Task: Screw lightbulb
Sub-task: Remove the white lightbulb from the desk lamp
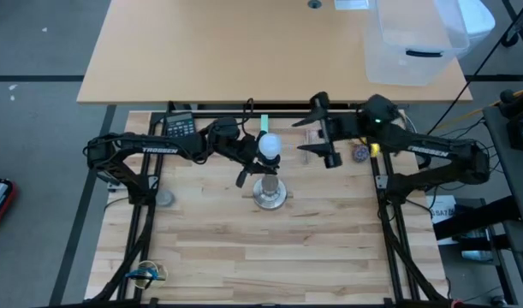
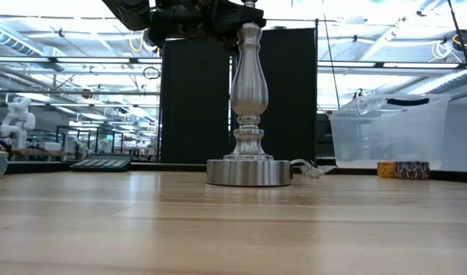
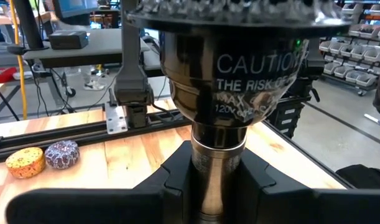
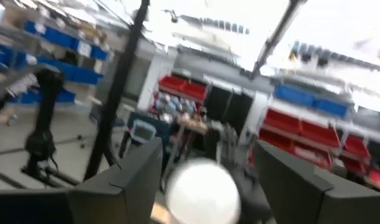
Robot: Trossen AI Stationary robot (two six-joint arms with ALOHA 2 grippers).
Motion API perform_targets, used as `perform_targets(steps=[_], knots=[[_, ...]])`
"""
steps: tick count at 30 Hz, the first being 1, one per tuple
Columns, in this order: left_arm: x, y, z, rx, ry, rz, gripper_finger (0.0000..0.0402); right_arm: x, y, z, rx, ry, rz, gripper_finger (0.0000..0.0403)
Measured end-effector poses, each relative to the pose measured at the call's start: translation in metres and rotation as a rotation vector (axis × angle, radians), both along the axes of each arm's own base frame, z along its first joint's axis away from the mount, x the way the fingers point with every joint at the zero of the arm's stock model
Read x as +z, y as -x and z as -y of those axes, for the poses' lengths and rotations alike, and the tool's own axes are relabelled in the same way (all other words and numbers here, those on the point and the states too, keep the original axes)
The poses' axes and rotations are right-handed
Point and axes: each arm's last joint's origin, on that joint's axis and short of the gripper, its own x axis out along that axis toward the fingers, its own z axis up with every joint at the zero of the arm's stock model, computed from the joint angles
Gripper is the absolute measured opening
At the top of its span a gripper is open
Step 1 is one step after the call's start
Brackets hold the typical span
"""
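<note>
The silver lamp stand (image 2: 248,114) stands upright on its round base (image 1: 270,197) at the table's middle. The white lightbulb (image 1: 268,145) sits on top of it, its base down in the black socket (image 3: 239,74). My left gripper (image 3: 217,186) is shut on the stand just under the socket; it also shows in the high view (image 1: 254,165). My right gripper (image 1: 306,135) is open and empty, to the right of the bulb. Its fingers point at the bulb (image 4: 203,190), which shows between them, some way off. My left gripper pinches the stand's thin silver neck (image 3: 217,163), right below the black socket, between its two fingers. The fingers come level from the table's left side and lie across the upright stem. The stand stays upright with its base on the table.
A clear plastic bin (image 1: 415,43) stands on the far table at the back right. A calculator (image 1: 180,127) lies at the back left. Two small round tins (image 3: 43,158) sit near the right arm's base. A small round dish (image 1: 163,198) lies at the left.
</note>
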Motion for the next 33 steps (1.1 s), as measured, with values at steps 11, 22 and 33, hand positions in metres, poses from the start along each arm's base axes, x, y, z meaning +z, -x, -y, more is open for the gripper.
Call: perform_targets(steps=[11, 22, 33], knots=[[-0.001, -0.001, -0.002, 0.075, -0.014, -0.01, 0.0072, 0.004, -0.004, -0.044, -0.248, -0.047, 0.039, 0.0291], [0.0, -0.001, -0.001, 0.105, -0.018, -0.009, 0.0072, -0.01, -0.022, -0.08, -0.484, -0.108, -0.027, 0.0297], [0.0, -0.002, -0.002, 0.126, -0.024, -0.009, 0.0072, -0.022, -0.035, -0.099, -0.694, -0.16, -0.038, 0.0297]])
